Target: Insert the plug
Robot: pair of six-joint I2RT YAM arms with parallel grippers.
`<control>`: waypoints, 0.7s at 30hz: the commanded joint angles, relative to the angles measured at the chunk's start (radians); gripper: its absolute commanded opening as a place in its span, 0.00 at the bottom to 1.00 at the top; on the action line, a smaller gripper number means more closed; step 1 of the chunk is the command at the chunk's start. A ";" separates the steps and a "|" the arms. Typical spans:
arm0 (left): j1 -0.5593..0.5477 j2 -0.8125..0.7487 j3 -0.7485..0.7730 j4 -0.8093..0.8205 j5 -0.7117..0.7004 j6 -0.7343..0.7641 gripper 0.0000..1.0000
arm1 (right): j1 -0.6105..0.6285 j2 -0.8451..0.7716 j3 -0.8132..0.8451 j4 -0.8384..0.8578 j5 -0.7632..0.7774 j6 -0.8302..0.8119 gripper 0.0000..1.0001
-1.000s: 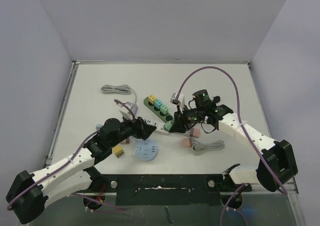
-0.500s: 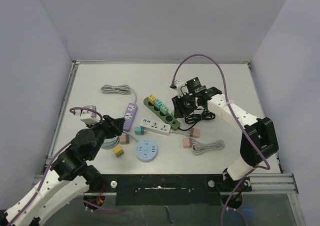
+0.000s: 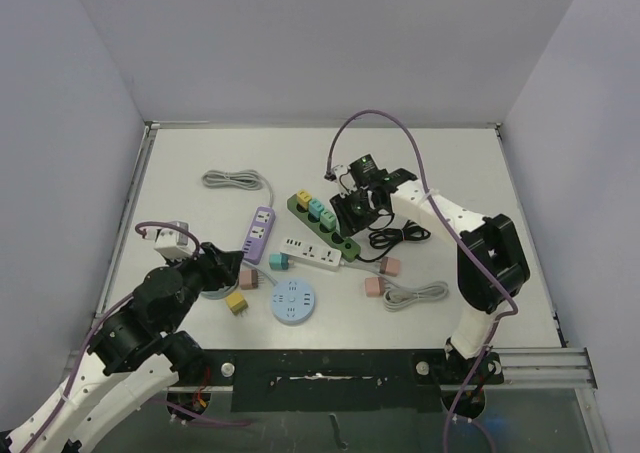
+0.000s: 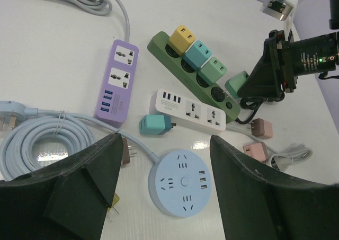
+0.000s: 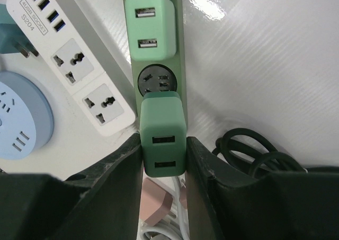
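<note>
My right gripper (image 5: 163, 147) is shut on a green two-port plug (image 5: 163, 138), its fingers pressed on both sides. The plug hangs over the near end of the dark green power strip (image 5: 180, 49), just short of its empty round socket (image 5: 157, 81); I cannot tell whether it touches. A light green plug (image 5: 149, 30) sits in the socket beyond. From above, the right gripper (image 3: 350, 213) stands over the strip (image 3: 322, 223). My left gripper (image 4: 164, 197) is open and holds nothing, high above the table, left of the round blue socket hub (image 4: 183, 184).
A white strip (image 3: 310, 255), a purple strip (image 3: 258, 235), a teal plug (image 3: 279, 262), a yellow plug (image 3: 236, 302) and three pink plugs (image 3: 391, 265) lie around the round blue hub (image 3: 293, 302). A black cable (image 3: 400, 235) coils by the right gripper. A grey cable (image 3: 232, 179) lies far left.
My left arm has pulled back from the white strip toward the near left. The right gripper has carried the green plug farther back, over the green strip.
</note>
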 commanded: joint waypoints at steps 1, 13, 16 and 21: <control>-0.001 -0.005 0.024 0.041 0.050 0.030 0.65 | 0.017 -0.002 0.058 0.003 0.033 0.016 0.00; -0.001 -0.021 0.018 0.046 0.052 0.029 0.65 | 0.029 0.030 0.066 -0.001 0.075 0.013 0.00; -0.001 -0.021 0.019 0.045 0.054 0.029 0.65 | 0.033 0.046 0.074 0.008 0.077 0.012 0.00; -0.001 -0.025 0.019 0.045 0.054 0.027 0.65 | 0.037 0.066 0.085 0.014 0.075 0.009 0.00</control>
